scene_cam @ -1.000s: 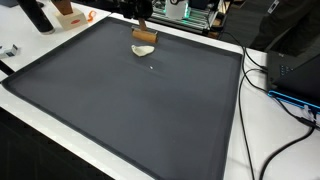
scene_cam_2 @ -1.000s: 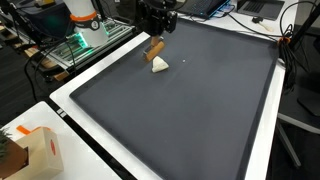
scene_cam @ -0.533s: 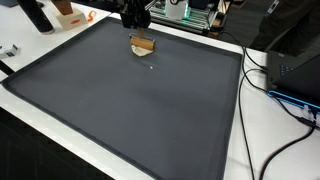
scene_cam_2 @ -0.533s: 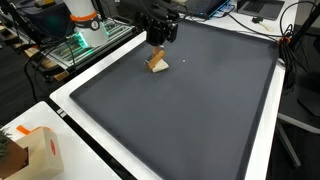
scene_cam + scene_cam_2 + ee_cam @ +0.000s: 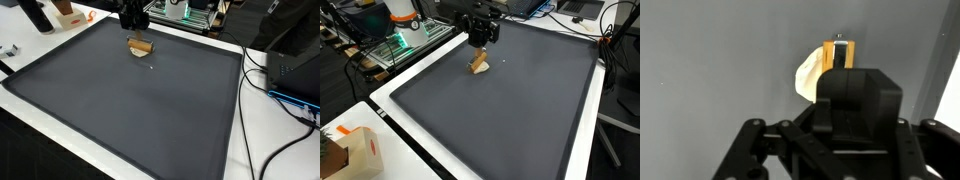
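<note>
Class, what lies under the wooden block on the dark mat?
A pale, whitish piece sticks out from under the wooden block; the block covers the rest, so its full shape is hidden.

Bright, even light comes from overhead. In both exterior views the dark mat [image 5: 150, 110] looks flat and matte, with faint, soft shadows and no glare. The wrist view is greyer and dimmer, and the gripper [image 5: 841, 62] housing, close to the lens, is a blurred black mass.
</note>
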Controlling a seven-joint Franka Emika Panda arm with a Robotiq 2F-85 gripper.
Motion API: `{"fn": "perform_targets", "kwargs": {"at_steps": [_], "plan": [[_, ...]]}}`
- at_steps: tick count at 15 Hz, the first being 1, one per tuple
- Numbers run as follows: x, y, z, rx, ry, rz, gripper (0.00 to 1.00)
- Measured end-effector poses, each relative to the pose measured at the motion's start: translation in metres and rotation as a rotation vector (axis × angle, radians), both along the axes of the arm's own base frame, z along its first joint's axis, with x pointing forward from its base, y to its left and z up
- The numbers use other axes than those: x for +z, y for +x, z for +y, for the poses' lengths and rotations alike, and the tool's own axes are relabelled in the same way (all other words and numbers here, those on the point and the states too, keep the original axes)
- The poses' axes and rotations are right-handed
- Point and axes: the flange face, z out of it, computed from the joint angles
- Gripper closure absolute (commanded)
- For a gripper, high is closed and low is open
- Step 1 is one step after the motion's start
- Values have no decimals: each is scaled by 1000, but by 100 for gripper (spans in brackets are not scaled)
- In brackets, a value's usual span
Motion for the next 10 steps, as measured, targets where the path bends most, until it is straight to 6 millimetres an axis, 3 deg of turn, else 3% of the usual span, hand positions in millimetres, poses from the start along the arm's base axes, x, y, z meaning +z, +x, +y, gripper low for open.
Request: {"fn": "perform_targets", "kwargs": {"at_steps": [10], "plan": [[2, 2, 2, 10, 0, -80, 79]]}}
